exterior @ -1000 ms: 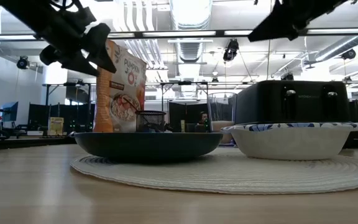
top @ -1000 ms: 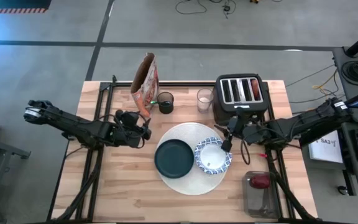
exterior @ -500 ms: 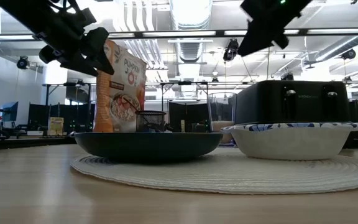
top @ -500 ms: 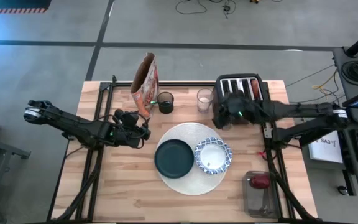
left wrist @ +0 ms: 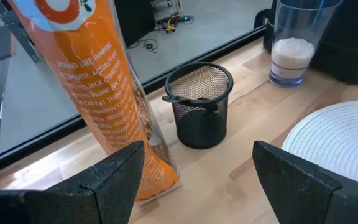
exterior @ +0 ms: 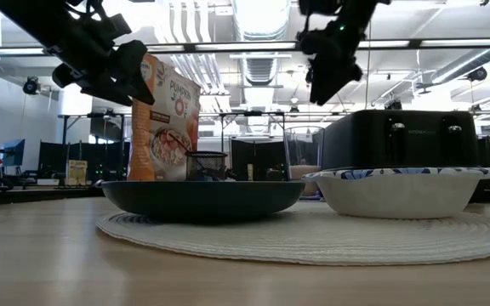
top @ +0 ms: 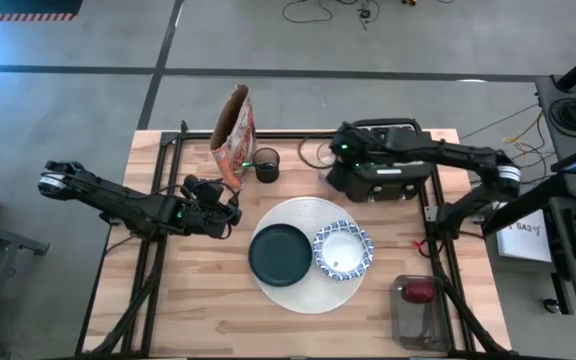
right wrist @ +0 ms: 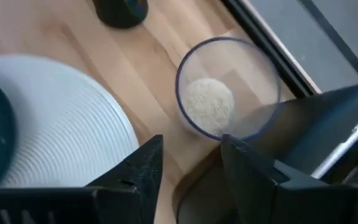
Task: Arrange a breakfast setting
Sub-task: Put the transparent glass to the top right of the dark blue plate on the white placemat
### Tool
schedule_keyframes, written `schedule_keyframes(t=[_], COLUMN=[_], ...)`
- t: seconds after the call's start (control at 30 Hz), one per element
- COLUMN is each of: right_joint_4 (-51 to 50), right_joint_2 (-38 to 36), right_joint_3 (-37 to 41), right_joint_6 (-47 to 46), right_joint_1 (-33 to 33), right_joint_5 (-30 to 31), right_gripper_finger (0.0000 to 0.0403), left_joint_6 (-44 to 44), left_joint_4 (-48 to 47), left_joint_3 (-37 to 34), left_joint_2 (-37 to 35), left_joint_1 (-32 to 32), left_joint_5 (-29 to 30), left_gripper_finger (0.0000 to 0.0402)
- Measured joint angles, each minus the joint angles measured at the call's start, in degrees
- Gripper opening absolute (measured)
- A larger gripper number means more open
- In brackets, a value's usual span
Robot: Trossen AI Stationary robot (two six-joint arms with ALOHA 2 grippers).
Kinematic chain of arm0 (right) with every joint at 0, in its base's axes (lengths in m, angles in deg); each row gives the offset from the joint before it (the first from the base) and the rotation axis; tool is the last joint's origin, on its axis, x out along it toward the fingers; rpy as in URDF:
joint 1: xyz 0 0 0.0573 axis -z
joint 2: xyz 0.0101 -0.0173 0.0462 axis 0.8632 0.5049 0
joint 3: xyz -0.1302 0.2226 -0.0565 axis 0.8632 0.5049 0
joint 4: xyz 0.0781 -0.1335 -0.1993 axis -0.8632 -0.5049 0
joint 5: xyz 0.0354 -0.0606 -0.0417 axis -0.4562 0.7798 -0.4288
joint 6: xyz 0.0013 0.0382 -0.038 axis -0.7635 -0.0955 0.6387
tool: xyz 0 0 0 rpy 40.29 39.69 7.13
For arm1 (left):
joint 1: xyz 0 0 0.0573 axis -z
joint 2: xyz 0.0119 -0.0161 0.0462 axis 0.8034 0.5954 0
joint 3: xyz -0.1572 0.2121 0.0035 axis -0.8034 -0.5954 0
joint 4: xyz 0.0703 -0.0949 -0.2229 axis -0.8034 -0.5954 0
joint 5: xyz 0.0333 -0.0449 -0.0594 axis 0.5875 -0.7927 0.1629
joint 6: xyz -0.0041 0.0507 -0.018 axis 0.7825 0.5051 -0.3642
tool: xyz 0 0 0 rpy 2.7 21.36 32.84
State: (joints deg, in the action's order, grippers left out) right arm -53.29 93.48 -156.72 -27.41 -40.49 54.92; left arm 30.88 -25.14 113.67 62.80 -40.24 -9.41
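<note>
Hovering above the small clear glass, the right gripper has its two dark fingers parted with a gap between them, holding and touching nothing. The glass stands on the wooden table just beside the black toaster, between it and a black mesh cup. The left gripper waits with fingers spread wide and empty, near an orange cereal bag. On the big round white mat the dark green plate and the blue-and-white patterned bowl sit side by side. A red apple lies in a clear container near the table's edge.
</note>
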Motion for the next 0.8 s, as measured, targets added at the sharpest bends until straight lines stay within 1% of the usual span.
schedule_keyframes(t=[0.17, 0.27, 0.6, 0.67, 0.8], right_joint_4=[-4.25, -6.73, -7.39, -7.25, -6.62], right_joint_2=[5.60, 8.28, 11.90, 12.69, 13.96], right_joint_3=[-4.65, -6.74, -8.34, -8.34, -8.39], right_joint_6=[6.74, 10.24, 23.54, 25.23, 27.77], right_joint_1=[-0.02, -0.02, 0.00, -0.02, -0.04], right_joint_5=[-3.05, -2.99, -2.41, -1.21, 3.32], right_gripper_finger=[0.0163, 0.0159, 0.0144, 0.0144, 0.0140], left_joint_6=[-0.02, -0.03, -0.04, -0.04, -0.09], left_joint_4=[-0.18, -0.20, -0.36, -0.56, -0.62], left_joint_3=[-0.02, -0.04, -0.05, -0.09, -0.11], left_joint_2=[0.00, -0.01, -0.01, -0.01, -0.02], left_joint_1=[0.00, 0.00, 0.00, 0.00, 0.00], left_joint_5=[-0.18, -0.53, -0.58, -0.58, -0.58], left_gripper_finger=[0.0283, 0.0283, 0.0283, 0.0283, 0.0283])
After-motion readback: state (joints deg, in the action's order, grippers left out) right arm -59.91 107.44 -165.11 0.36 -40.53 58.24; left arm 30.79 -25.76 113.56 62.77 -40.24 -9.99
